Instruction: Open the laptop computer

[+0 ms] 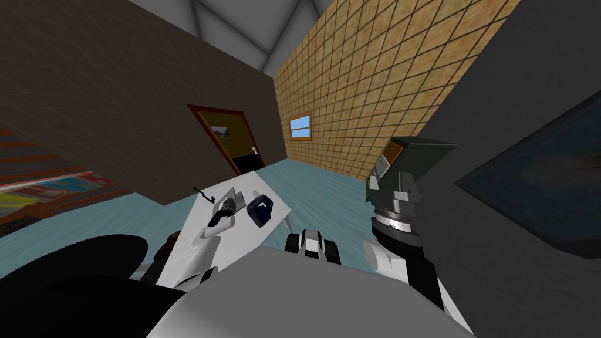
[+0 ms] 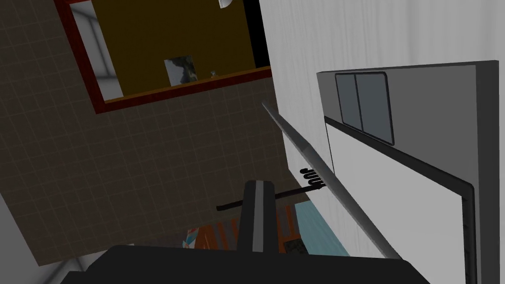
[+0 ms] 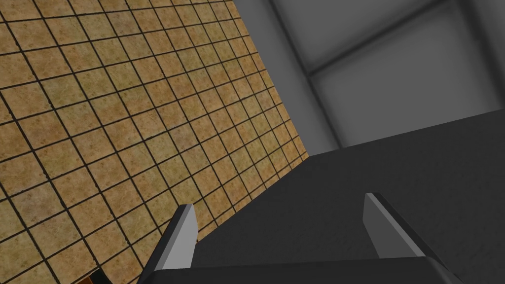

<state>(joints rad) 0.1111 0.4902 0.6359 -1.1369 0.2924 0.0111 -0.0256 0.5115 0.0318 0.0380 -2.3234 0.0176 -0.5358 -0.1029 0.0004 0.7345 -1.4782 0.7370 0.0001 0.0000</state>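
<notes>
While the robot leans over the white counter (image 1: 252,232), its left arm reaches out to the laptop (image 1: 230,198). The laptop sits toward the counter's far end, just beside a dark blue object (image 1: 262,210) and near a thin black hooked thing (image 1: 202,192) at the counter's edge. The left pincer (image 1: 228,206) is right at the machine.

Through its wrist camera I see one finger (image 2: 256,212) edge-on and, near it, a long thin grey blade (image 2: 325,177) slanting up from the pincer's body. I cannot tell whether that blade is the second finger or the laptop's lid seen edge-on, so I cannot tell whether this pincer is wide or closed. Beyond the blade the laptop shows a grey face with two dark panes and a white panel in a dark frame. From that I judge the lid is at least partly raised and the opening step is in hand, not finished.

The right pincer (image 3: 283,217) hangs raised off to the robot's right, fingers wide with nothing between them.

The next move, to my eye, calls for carrying the lid's free edge back in an arc about its hinge. That means pushing gently so the base does not slide across the counter toward the blue object.
</notes>
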